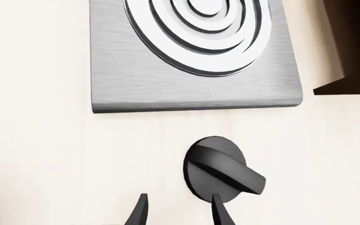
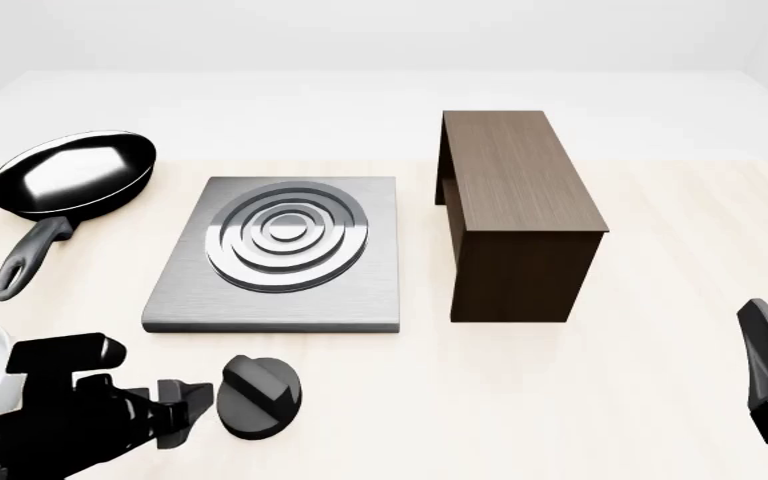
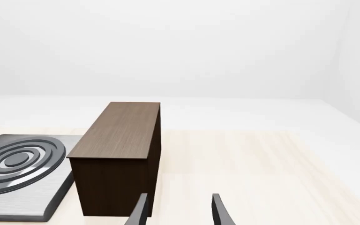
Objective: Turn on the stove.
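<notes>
My left arm [image 2: 77, 410] is lying low over the near worktop [image 2: 518, 400], spread jaws pointing right at the knob [image 2: 259, 396]. My right jaws are hanging spread, well right of the stove [image 2: 284, 255].

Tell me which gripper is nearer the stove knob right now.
Left. The left gripper sits just beside the knob, fingers open and not yet around it. The right gripper hangs far off at the table's right side, past the cabinet.
</notes>
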You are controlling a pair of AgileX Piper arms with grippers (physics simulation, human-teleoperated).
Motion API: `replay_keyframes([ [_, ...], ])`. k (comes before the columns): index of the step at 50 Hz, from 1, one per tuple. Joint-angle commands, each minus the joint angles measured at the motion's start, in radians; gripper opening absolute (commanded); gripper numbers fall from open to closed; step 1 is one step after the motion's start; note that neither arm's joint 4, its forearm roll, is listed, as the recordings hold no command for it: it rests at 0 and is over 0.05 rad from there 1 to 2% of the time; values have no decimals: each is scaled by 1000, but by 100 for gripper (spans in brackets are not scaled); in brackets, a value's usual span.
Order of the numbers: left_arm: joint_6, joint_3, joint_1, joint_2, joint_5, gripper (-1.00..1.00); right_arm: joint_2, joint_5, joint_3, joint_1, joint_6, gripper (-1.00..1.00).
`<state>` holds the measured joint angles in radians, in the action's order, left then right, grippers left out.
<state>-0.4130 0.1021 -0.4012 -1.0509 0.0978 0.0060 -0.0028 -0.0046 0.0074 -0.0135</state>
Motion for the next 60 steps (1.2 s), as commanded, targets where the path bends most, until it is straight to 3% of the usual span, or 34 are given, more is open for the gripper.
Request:
replay_keyframes([
  [1,59,63,92,151,-178,100,0,0,0,0,0,100],
  [7,131,129,152,205,-259,100,0,0,0,0,0,100],
  [20,178,223,223,238,-337,100,0,0,0,0,0,100],
  [26,234,282,290,256,-372,100,0,0,0,0,0,100],
  [60,310,563,437,271,-509,100,0,0,0,0,0,100],
])
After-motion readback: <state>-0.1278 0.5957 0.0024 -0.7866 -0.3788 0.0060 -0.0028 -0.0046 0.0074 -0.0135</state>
